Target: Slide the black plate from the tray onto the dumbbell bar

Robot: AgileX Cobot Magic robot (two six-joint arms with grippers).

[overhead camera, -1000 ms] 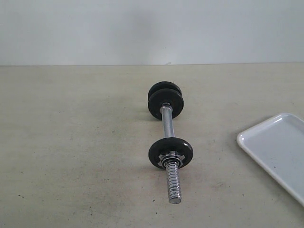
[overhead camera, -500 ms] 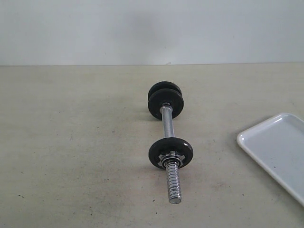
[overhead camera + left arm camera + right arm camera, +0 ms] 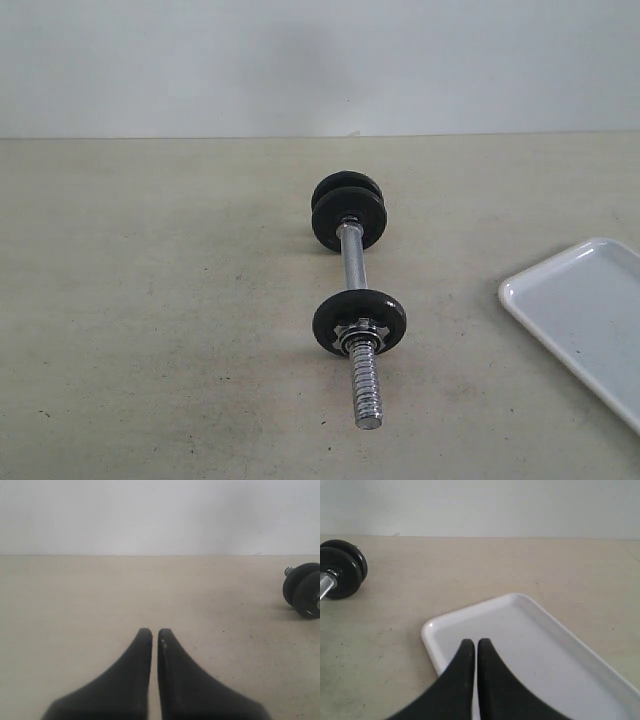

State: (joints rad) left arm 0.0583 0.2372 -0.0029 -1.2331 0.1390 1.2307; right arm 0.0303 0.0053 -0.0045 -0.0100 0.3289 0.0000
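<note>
The dumbbell bar (image 3: 352,258) lies on the table, pointing away from the exterior camera. Two black discs (image 3: 348,208) sit side by side at its far end. One black disc (image 3: 385,318) sits near the front behind a chrome nut, with the threaded end (image 3: 366,385) sticking out. I cannot tell which disc is the black plate. The white tray (image 3: 590,310) at the right shows a bare floor. My left gripper (image 3: 155,631) is shut and empty over bare table. My right gripper (image 3: 475,642) is shut and empty above the tray's (image 3: 540,645) corner. Neither gripper shows in the exterior view.
The beige table runs back to a plain pale wall. In the left wrist view the far discs (image 3: 305,590) sit at the picture's edge, well off from the fingers. In the right wrist view the same discs (image 3: 342,567) lie to the left of the tray.
</note>
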